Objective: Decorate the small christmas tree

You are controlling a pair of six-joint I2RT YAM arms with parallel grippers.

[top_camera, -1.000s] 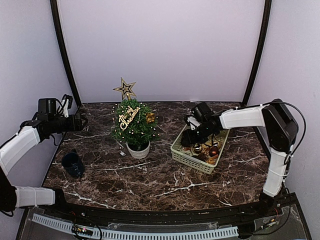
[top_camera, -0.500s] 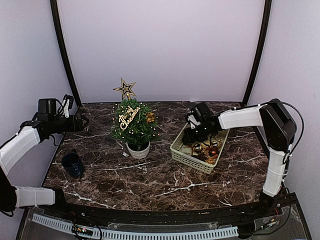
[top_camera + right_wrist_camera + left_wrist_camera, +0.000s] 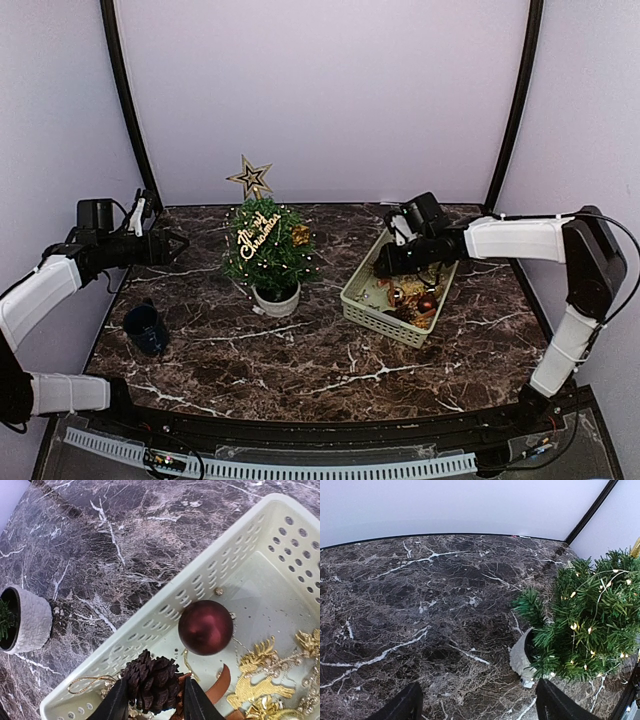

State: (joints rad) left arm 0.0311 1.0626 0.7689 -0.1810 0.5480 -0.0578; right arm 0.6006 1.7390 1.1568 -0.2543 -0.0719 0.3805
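Dark brown marble tabletop (image 3: pixel 330 360) with white veining, enclosed by pale lilac walls and two black corner posts.

Far left: left gripper (image 3: pixel 175 243) is held above the table edge and pointed right, toward the tree. Its fingers (image 3: pixel 402 706) are spread wide, with nothing between them; only bare marble is seen there from the left wrist.

Near left: a dark blue mug (image 3: pixel 145 328) is set upright on the marble, well apart from the gripper.

Left of centre, toward the far side: the small christmas tree (image 3: pixel 268 250), a dark green fir, is stood upright in a round white textured pot (image 3: pixel 277 298). Warm string lights are wound through it. A gold star (image 3: pixel 250 177) is fixed at the top, a gold "Merry Christmas" sign (image 3: pixel 258 234) across the upper branches, and a gold ornament (image 3: pixel 300 235) on its right side.

Right of centre: a cream perforated plastic basket (image 3: pixel 385 320) is placed just right of the tree, apart from the pot. Inside are noted a dark red bauble (image 3: pixel 205 627) and a gold glitter reindeer (image 3: pixel 255 680).

The right gripper (image 3: pixel 385 265) is positioned over the basket's far-left end. Its fingers (image 3: pixel 117 702) are pressed against both sides of a brown pine cone (image 3: pixel 152 680), which is grasped.
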